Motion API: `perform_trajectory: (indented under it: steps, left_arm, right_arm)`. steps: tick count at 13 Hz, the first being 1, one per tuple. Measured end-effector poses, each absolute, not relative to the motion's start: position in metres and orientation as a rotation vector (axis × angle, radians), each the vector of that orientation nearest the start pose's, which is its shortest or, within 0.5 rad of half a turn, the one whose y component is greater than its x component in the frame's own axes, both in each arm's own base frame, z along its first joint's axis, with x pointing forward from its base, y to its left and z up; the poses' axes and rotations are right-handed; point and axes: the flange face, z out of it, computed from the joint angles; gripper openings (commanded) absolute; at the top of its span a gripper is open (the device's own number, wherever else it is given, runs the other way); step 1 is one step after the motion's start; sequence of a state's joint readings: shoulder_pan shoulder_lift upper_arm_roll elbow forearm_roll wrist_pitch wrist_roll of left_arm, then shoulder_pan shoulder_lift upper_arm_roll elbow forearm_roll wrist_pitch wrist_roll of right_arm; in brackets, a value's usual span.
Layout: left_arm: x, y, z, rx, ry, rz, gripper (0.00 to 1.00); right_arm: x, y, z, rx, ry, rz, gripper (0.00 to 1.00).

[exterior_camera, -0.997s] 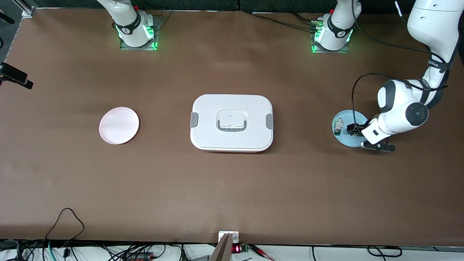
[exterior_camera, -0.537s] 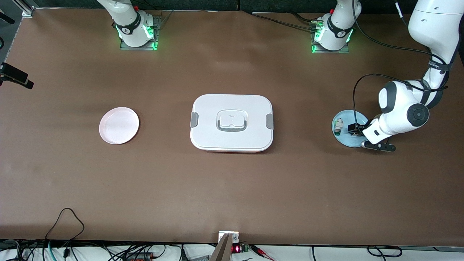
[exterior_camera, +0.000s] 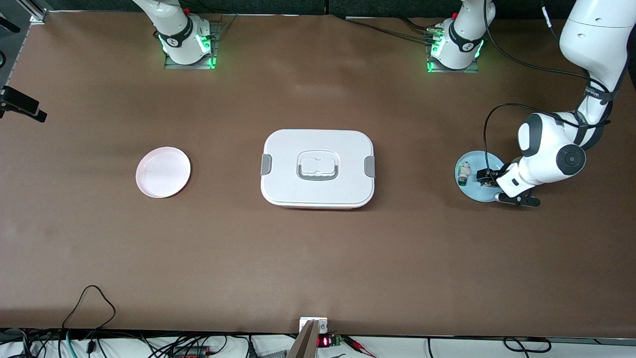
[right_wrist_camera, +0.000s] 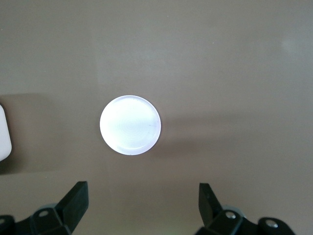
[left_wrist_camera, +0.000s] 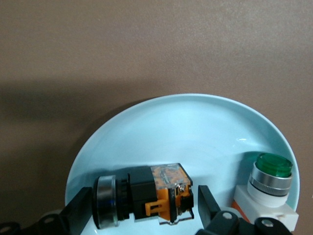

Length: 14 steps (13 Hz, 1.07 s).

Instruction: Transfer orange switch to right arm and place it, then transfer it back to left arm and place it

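Observation:
The orange switch (left_wrist_camera: 151, 196), a small black and orange block with a silver ring, lies on its side on a pale blue plate (exterior_camera: 474, 192) at the left arm's end of the table. My left gripper (exterior_camera: 486, 180) is down on that plate, open, with one finger at each end of the switch and a thin gap still showing at the terminal end. My right gripper (right_wrist_camera: 144, 192) is open and holds nothing, high over a pink plate (right_wrist_camera: 130, 125). The white box (exterior_camera: 288, 149) stands shut in the middle of the table between the two plates.
A white component with a green cap (exterior_camera: 463, 173) lies on its side on the blue plate beside the switch, close to one left finger (left_wrist_camera: 208, 200). The pink plate (exterior_camera: 163, 172) lies at the right arm's end. Cables run along the table edge nearest the front camera.
The left arm's elbow has shifted slightly while its hand stays at the blue plate around the switch. The box and both plates have not moved.

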<state>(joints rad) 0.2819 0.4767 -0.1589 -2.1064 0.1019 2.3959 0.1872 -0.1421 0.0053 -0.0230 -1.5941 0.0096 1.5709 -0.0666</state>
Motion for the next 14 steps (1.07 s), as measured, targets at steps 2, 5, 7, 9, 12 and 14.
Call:
perform_trajectory:
  steps: [2, 5, 7, 9, 12, 14]
  left_arm:
    - [0.554, 0.067, 0.175, -3.161, 0.24, 0.295, 0.18]
    - [0.554, 0.063, 0.179, -3.159, 0.275, 0.348, 0.05]
    - [0.556, 0.054, 0.19, -3.152, 0.404, 0.37, 0.03]
    - [0.559, 0.043, 0.212, -3.141, 0.473, 0.418, 0.0]
    - [0.563, 0.022, 0.256, -3.151, 0.475, 0.595, 0.0]
    - [0.564, -0.001, 0.288, -3.186, 0.39, 0.76, 0.0]
  right_arm:
    - [0.548, -0.09, 0.611, -3.125, 0.154, 0.043, 1.0]
    - [0.548, -0.09, 0.611, -3.125, 0.154, 0.043, 1.0]
    - [0.548, -0.09, 0.611, -3.125, 0.154, 0.043, 1.0]
    - [0.548, -0.09, 0.611, -3.125, 0.153, 0.042, 1.0]
    - [0.548, -0.09, 0.611, -3.125, 0.153, 0.042, 1.0]
    - [0.548, -0.09, 0.612, -3.125, 0.153, 0.039, 1.0]
